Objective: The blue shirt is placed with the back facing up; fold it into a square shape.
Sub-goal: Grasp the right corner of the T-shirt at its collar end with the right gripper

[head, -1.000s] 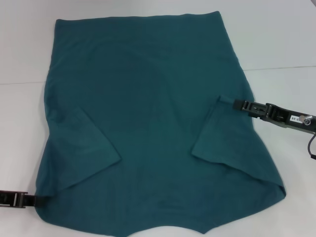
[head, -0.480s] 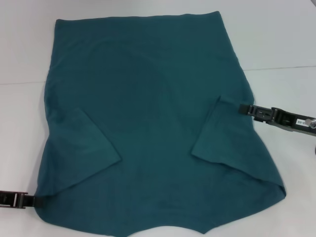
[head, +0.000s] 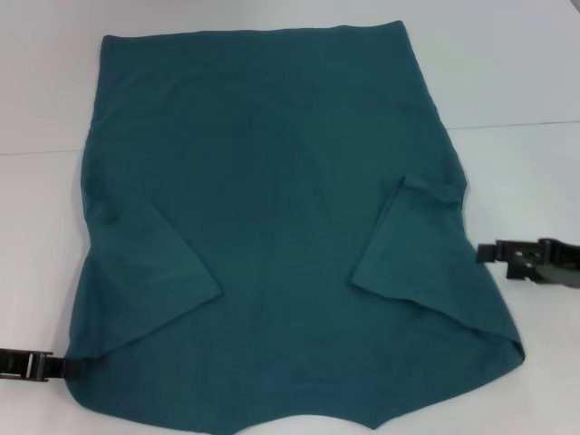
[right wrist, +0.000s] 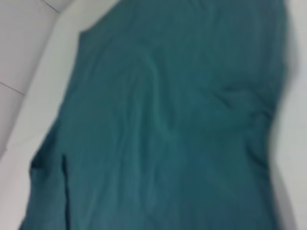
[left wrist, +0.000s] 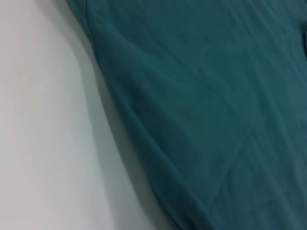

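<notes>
The blue shirt (head: 272, 236) lies flat on the white table, plain side up, with both sleeves folded inward onto the body. It fills the left wrist view (left wrist: 206, 110) and the right wrist view (right wrist: 172, 124). My left gripper (head: 63, 367) grips the shirt's near left corner. My right gripper (head: 480, 253) hovers just off the shirt's right edge, open, holding nothing, a short way from the folded right sleeve (head: 412, 240).
The white table (head: 517, 72) surrounds the shirt, with a thin seam line (head: 507, 124) running across it. The shirt's near edge lies just inside the bottom of the head view.
My right gripper has pulled back to the right and nearer, off the shirt. The sleeve has settled flat. The left gripper has not moved.
</notes>
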